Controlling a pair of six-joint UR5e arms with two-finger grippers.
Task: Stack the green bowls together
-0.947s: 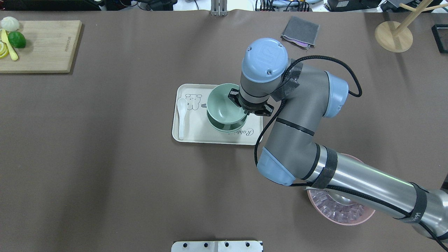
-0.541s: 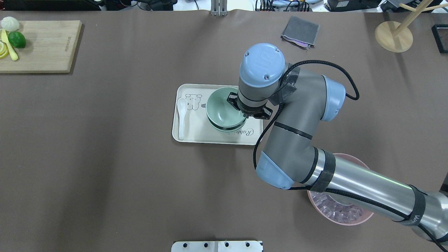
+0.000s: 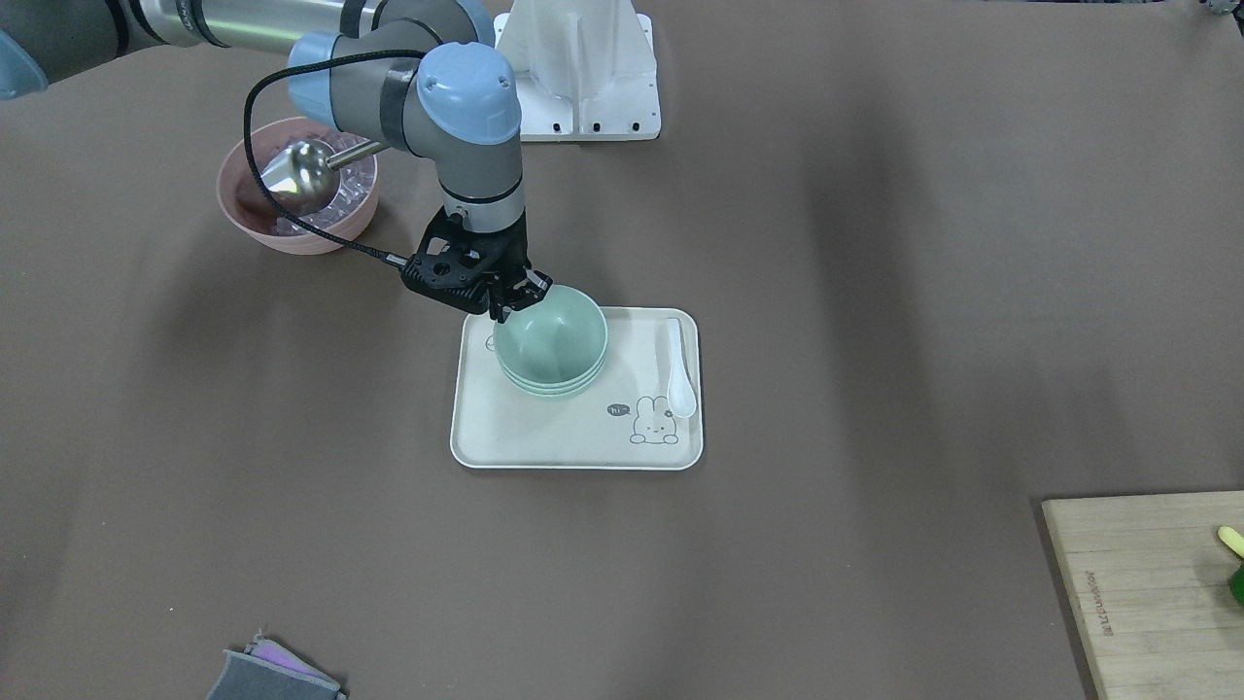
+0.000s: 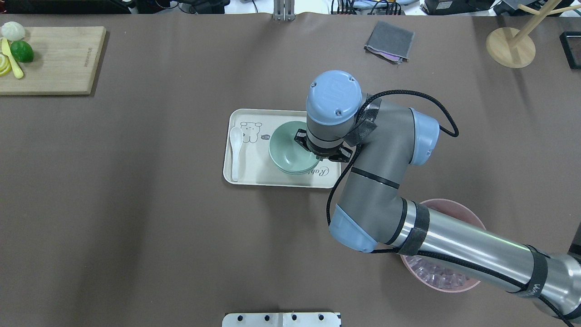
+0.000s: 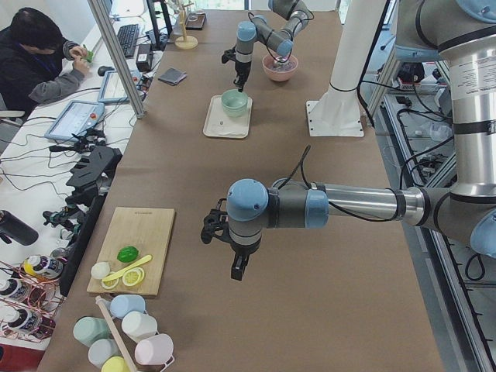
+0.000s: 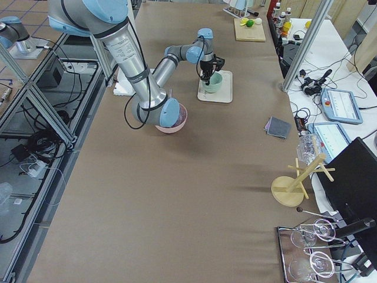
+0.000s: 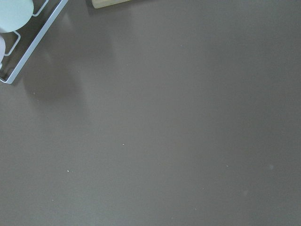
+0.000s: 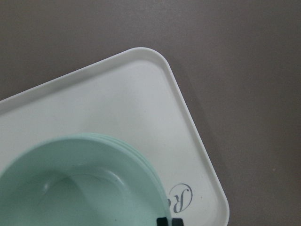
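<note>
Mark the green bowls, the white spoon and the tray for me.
green bowls (image 3: 550, 335), front-facing view, inside of the top bowl.
white spoon (image 3: 682, 397), front-facing view, its scoop end.
tray (image 3: 544, 437), front-facing view, bare floor near the camera-side rim.

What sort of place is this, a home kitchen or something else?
Most likely a robotics lab set up for recording, not a kitchen. Two robot arms work at a long brown table, an operator sits at a side desk with tablets, and the tray of green bowls looks staged.
</note>
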